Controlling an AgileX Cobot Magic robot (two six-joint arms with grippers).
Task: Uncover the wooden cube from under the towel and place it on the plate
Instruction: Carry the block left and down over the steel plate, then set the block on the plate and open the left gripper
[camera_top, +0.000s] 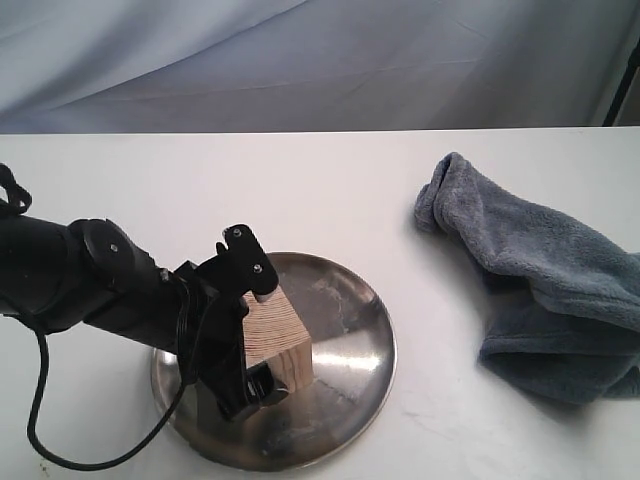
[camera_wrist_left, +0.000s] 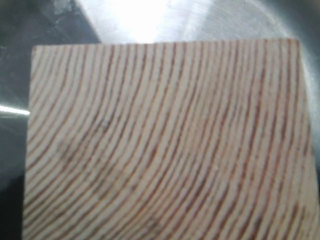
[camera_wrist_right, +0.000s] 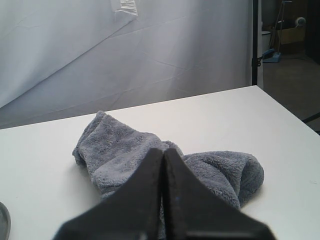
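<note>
Step in hand: grasping the wooden cube (camera_top: 285, 335) on the plate (camera_top: 372, 335)
Cube position: inside the plate's rim, left of the plate's centre in the exterior view; the towel (camera_top: 545, 275) no longer covers it
Cube contact: its lower edge appears to meet the plate surface, but whether it sits flat or is slightly tilted cannot be told
Left end effector (camera_top: 265, 330): open, with its fingers wide around the wooden cube
Left wrist view: the cube's ringed end grain fills the frame, with bright steel beyond it; the fingers are out of that frame
Right end effector (camera_wrist_right: 163, 156): closed and empty, fingers pressed together, held above the desk (camera_top: 300, 190) facing the towel; not seen in the exterior view
Towel position: bunched on the right side of the desk, well apart from the plate
Progress (judged): uncovering done, cube resting on the plate, grasp not yet made
Procedure: lower until the fingers are well down either side of the cube, then close the jaws evenly so neither finger pushes the cube sideways
Retreat: lift straight up until the cube is clear of the plate's rim, and only then move sideways
Caution: the plate is smooth and shallow; a dragged finger could slide the cube toward the rim or shift the plate
</note>
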